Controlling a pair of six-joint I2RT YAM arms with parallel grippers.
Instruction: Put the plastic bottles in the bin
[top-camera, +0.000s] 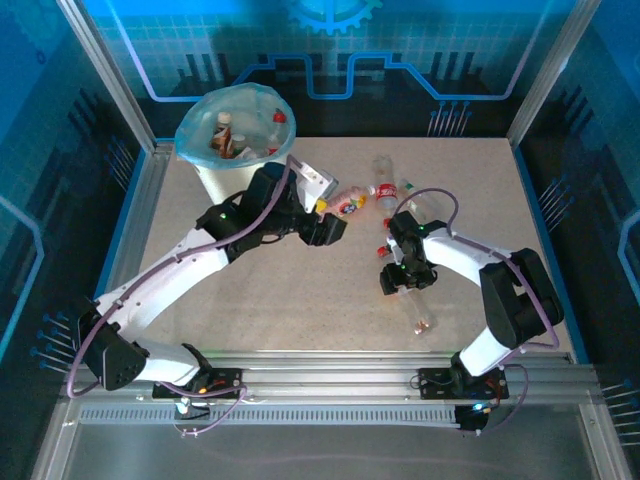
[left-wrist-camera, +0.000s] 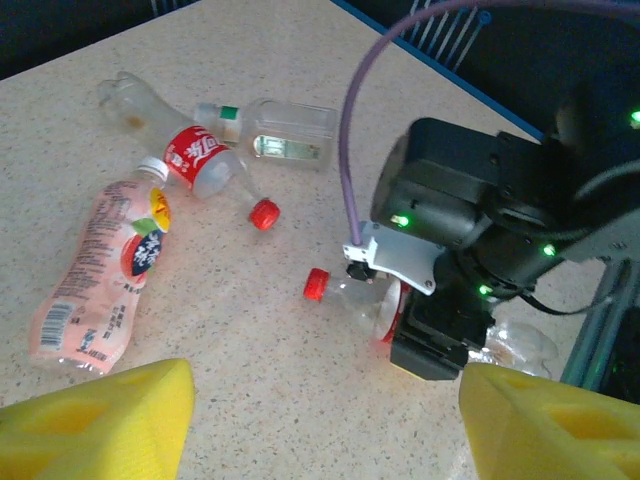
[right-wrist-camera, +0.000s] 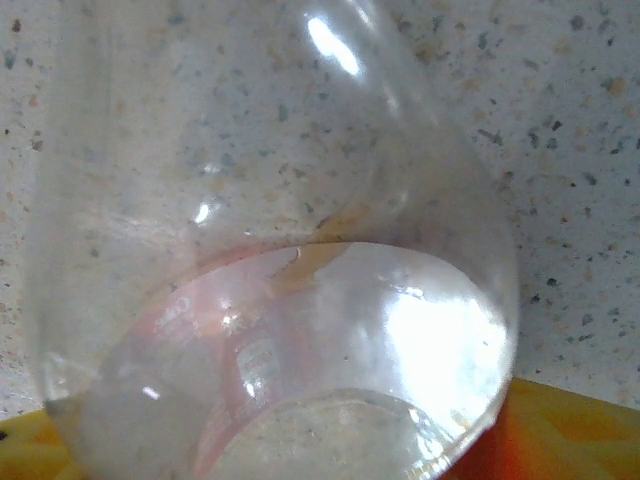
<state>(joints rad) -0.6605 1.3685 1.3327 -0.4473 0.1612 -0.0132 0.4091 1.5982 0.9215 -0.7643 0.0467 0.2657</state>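
The bin (top-camera: 218, 178) stands at the back left, lined with a blue bag and holding several plastic bottles (top-camera: 232, 135). More bottles lie mid-table: a pink-labelled one (left-wrist-camera: 105, 275), a red-labelled one (left-wrist-camera: 205, 160) and a clear one (left-wrist-camera: 285, 130). My left gripper (left-wrist-camera: 325, 430) hovers open above the table by the pink-labelled bottle, near the bin, with nothing between its yellow fingers (left-wrist-camera: 100, 420). My right gripper (top-camera: 398, 272) is down over a clear red-capped bottle (left-wrist-camera: 350, 290) lying on the table. That bottle's body (right-wrist-camera: 270, 300) sits between its pads (right-wrist-camera: 565, 430), which are closing on its sides.
A metal rail (top-camera: 330, 365) runs along the near edge, and frame posts (top-camera: 545, 85) stand at the back corners. The right arm's purple cable (left-wrist-camera: 350, 130) loops above the bottles. Open tabletop (top-camera: 300, 300) lies in front of both grippers.
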